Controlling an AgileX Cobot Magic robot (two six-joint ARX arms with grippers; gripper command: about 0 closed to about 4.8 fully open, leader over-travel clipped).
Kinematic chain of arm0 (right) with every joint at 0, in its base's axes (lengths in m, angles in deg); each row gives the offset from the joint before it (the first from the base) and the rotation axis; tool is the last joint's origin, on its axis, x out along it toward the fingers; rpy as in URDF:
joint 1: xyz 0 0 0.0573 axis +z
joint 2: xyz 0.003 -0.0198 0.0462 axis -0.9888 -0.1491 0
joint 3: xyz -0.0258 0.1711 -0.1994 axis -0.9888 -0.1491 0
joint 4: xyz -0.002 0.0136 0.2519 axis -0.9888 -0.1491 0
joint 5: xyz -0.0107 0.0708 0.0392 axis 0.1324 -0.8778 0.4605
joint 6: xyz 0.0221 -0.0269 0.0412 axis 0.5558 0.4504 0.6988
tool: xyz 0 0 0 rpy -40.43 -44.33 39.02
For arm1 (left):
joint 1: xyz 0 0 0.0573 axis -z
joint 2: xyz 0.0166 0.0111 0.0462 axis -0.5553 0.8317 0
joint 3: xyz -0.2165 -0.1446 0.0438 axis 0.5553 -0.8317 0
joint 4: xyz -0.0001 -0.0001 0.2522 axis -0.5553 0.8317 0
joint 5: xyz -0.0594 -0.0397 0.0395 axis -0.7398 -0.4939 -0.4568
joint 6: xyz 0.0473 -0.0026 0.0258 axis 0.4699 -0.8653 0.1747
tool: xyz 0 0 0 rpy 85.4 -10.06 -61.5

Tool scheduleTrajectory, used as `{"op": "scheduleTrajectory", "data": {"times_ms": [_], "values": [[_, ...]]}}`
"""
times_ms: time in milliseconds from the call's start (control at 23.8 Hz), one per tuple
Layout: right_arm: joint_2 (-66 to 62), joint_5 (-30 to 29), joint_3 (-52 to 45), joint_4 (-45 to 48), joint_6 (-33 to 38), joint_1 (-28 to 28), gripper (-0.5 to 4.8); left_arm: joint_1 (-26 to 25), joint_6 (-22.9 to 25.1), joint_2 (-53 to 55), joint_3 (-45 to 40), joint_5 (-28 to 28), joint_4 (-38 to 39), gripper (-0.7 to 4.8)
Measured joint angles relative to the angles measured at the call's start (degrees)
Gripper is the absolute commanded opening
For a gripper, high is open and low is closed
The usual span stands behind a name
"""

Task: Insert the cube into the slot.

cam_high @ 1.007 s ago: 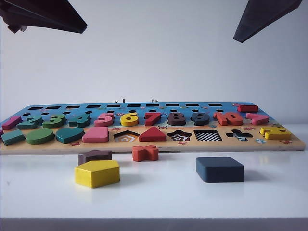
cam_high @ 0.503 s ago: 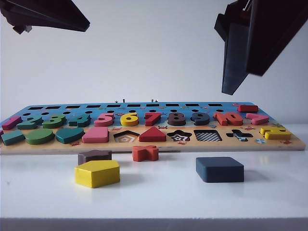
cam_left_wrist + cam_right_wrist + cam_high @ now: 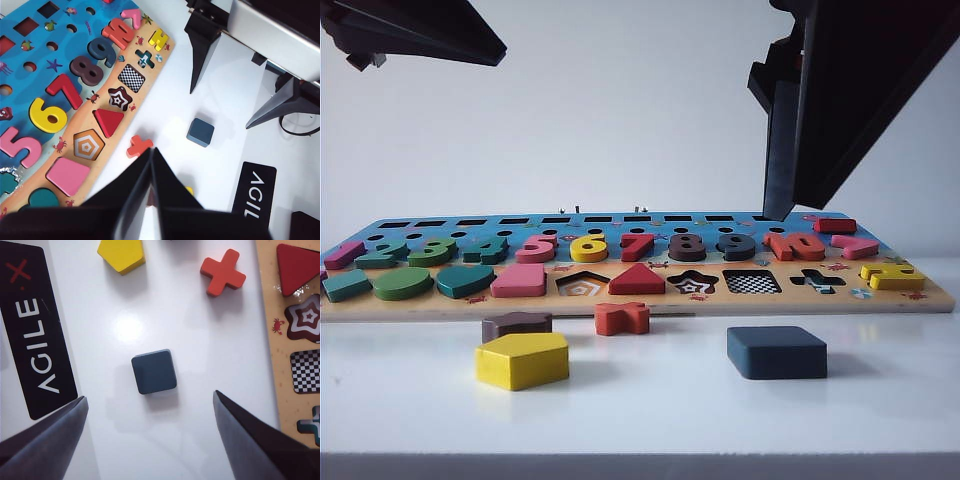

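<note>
A: What has changed since a second ago?

B: The right gripper has dropped into the exterior view. A second ago only a dark corner of it showed at the top right; half a second ago its fingers hung above the board's right end; now they fill the upper right, with one fingertip low over the far edge of the puzzle board.

A: Is it holding anything?

B: No. Its jaws are spread wide and empty, and in its wrist view the cube lies on the bare tabletop between the two fingers, touching neither.

A: And the cube has not moved?

B: It sits where it was, flat on the tabletop in front of the board's near edge, toward the right, just before the checkered square slot.

A: The left gripper?

B: The left gripper stays high at the top left of the exterior view, unchanged. Its fingers meet at the tips, pressed together with nothing between them.

A: The loose pieces?

B: The yellow pentagon, the brown block and the orange cross lie as before, near the board's near edge, left of the cube.
</note>
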Motion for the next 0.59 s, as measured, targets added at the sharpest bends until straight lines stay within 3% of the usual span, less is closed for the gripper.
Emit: {"op": "scheduleTrajectory", "data": {"times_ms": [503,587], "values": [[-2.43,1.31,-0.04,1.31,0.00,0.00,4.79,0.00,0.00,0.00,0.00,-0.33,-2.38,0.17],[-2.62,1.38,-0.48,1.81,-0.09,0.00,4.79,0.00,0.00,0.13,0.00,-2.73,-2.80,0.17]]}}
